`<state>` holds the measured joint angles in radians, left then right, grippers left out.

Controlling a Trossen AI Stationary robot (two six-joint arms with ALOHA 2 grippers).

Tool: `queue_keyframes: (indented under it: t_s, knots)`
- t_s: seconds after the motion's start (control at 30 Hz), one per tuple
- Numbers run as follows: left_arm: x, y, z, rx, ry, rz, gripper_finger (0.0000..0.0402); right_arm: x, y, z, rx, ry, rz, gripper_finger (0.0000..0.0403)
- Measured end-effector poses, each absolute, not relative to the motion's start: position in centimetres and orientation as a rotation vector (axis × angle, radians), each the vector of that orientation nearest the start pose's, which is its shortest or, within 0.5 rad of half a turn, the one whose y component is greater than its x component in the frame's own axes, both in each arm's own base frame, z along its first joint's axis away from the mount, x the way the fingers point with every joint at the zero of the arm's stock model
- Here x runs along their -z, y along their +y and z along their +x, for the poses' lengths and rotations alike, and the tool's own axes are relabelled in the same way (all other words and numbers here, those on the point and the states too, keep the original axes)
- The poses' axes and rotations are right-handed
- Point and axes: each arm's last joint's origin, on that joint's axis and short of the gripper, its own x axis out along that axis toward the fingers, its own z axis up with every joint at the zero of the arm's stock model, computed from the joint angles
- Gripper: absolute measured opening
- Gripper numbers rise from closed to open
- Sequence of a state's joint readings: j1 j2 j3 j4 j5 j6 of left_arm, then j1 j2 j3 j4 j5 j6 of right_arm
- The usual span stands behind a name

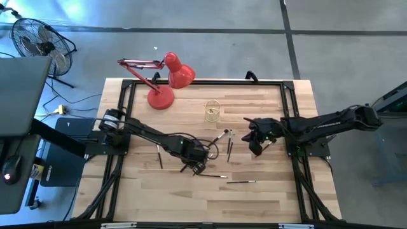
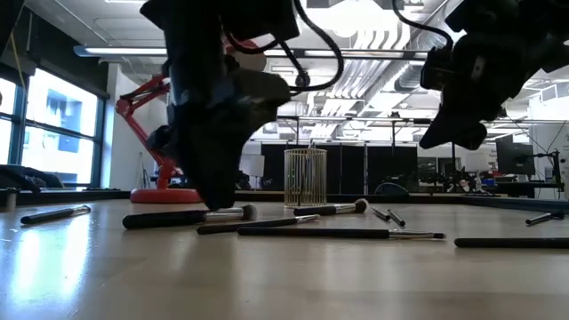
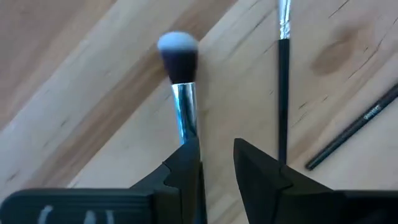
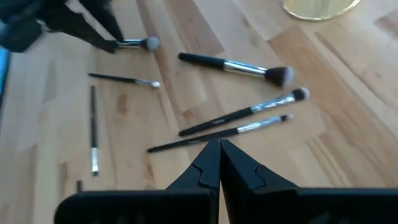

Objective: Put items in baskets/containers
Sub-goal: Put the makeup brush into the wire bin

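Note:
Several thin brushes lie flat on the wooden table (image 1: 267,197), among them a fluffy-tipped one (image 4: 233,65) and two slim ones (image 4: 249,112). The gold wire cup (image 1: 212,111) stands upright behind them, toward the far edge. My left gripper (image 3: 217,152) points down at the table with its fingers open. A brush with a silver ferrule and a dark, white-tipped head (image 3: 179,62) runs under one finger, not between the two. My right gripper (image 4: 219,144) hangs shut above the table's right half, over the slim brushes, holding nothing. My left gripper comes from above, pointing down, and one finger (image 3: 183,165) stands over the silver ferrule (image 3: 185,121) of the white-tipped brush, which lies flat on the table. That finger hides the spot, so I cannot tell whether it touches the brush.
A red desk lamp (image 1: 166,79) stands at the table's far left. A black frame (image 1: 203,83) borders the table. More brushes lie near the left gripper (image 3: 283,81) and toward the near edge (image 1: 241,182). Bare wood shows along the near edge.

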<state>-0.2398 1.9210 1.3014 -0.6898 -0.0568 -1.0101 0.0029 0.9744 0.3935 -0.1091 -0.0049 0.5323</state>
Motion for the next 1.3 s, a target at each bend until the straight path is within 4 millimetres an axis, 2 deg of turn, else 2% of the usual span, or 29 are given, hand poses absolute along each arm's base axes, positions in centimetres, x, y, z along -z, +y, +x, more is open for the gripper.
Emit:
queue_keyframes:
  t_s: [0.13,0.3,0.4,0.5,0.63,0.73,0.8,0.87,1.0,1.17,1.3]
  knots:
    - [-15.1,-8.6,36.0,-0.548,1.266,-0.64,0.0098,-17.9,0.2,18.3,0.136,0.668,0.522,0.0001]
    - [-15.0,-8.6,36.0,-0.545,1.272,-0.62,0.0098,-18.2,0.2,18.2,0.116,0.644,0.513,0.0001]
    - [-14.9,-8.2,36.1,-0.584,1.259,-0.667,0.0098,-18.3,0.2,18.2,0.114,0.64,0.51,0.0002]
    - [-16.2,-7.8,36.0,-0.683,1.246,-0.666,0.0098,-18.3,0.2,18.1,0.114,0.644,0.505,0.0002]
    - [-19.7,-7.2,35.4,-0.845,1.214,-0.649,0.0098,-18.4,0.2,18.1,0.11,0.637,0.491,0.0001]
    - [-20.8,-6.9,33.8,-1.009,1.278,-0.614,0.0098,-18.5,0.1,18.1,0.12,0.626,0.489,0.0003]
    - [-21.2,-6.8,33.4,-1.066,1.268,-0.635,0.0098,-18.5,0.1,18.2,0.118,0.618,0.489,0.0004]
    - [-21.4,-6.5,32.0,-1.111,1.296,-0.628,0.0098,-18.5,0.1,18.2,0.118,0.619,0.489,0.0003]
    - [-20.6,-6.1,30.1,-1.092,1.284,-0.714,0.0098,-18.5,0.1,18.2,0.118,0.619,0.49,0.0001]
    - [-19.7,-5.4,27.6,-1.055,1.157,-0.914,0.0098,-18.5,0.1,18.2,0.118,0.62,0.491,0.0002]
    - [-18.7,-5.3,26.7,-1.036,1.082,-1.031,0.0098,-18.5,0.1,18.2,0.118,0.619,0.491,0.0002]
